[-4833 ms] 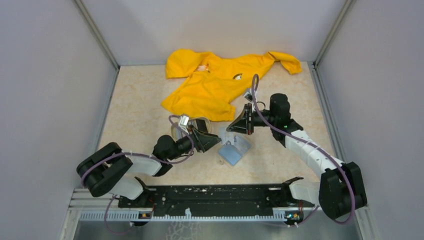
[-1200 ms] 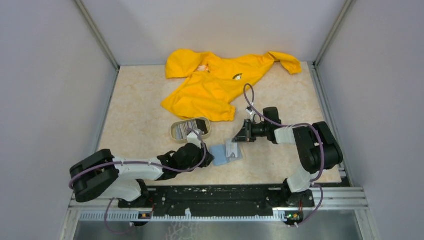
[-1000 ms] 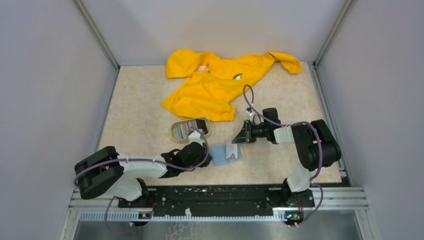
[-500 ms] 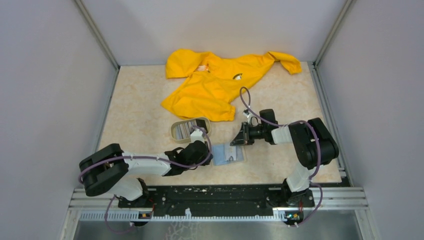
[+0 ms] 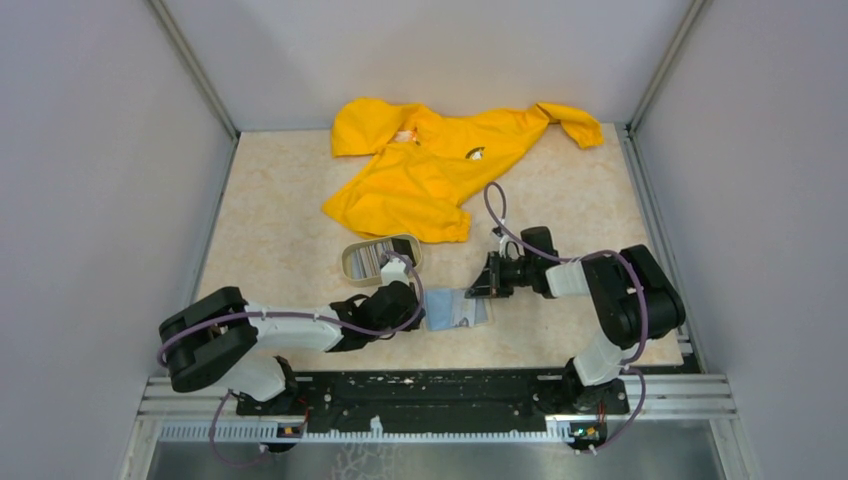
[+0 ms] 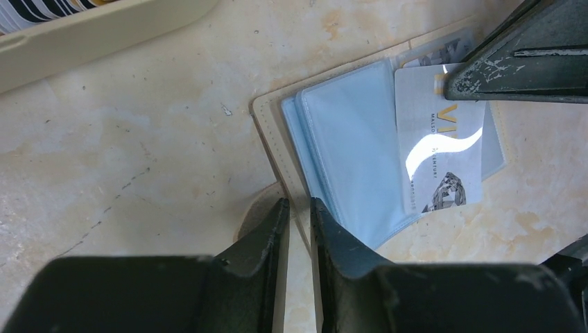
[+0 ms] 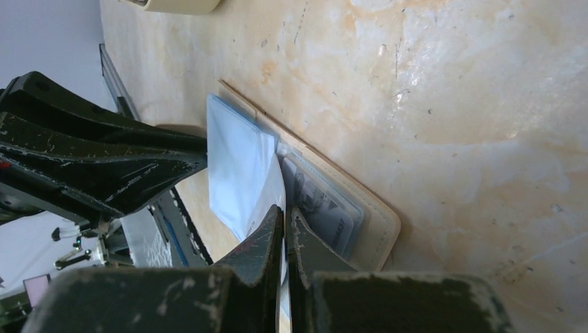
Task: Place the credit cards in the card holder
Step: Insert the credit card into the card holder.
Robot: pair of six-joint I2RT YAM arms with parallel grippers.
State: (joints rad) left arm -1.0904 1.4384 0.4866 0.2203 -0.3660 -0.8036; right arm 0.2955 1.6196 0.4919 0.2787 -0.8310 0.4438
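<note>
Left fingers (image 6: 256, 236): narrowed over the last second, now pinching the card holder's (image 6: 347, 152) left tan edge.
Card holder: open on the surface, turned squarer.
White card (image 6: 433, 139): across the holder's right pocket, seemingly not yet inside.
Right fingers (image 7: 263, 243): pressed together on that card.
Judgement: holder steadied, insertion under way.

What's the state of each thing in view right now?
card holder, open flat on the table, clear pockets up.
white card, lying on the pockets, one end pinched.
right gripper, shut on the white card's end.
left gripper, jaws a sliver apart around the holder's edge; grip unclear.
tray, upright, holding stacked cards.
yellow garment, spread crumpled at the far end.
</note>
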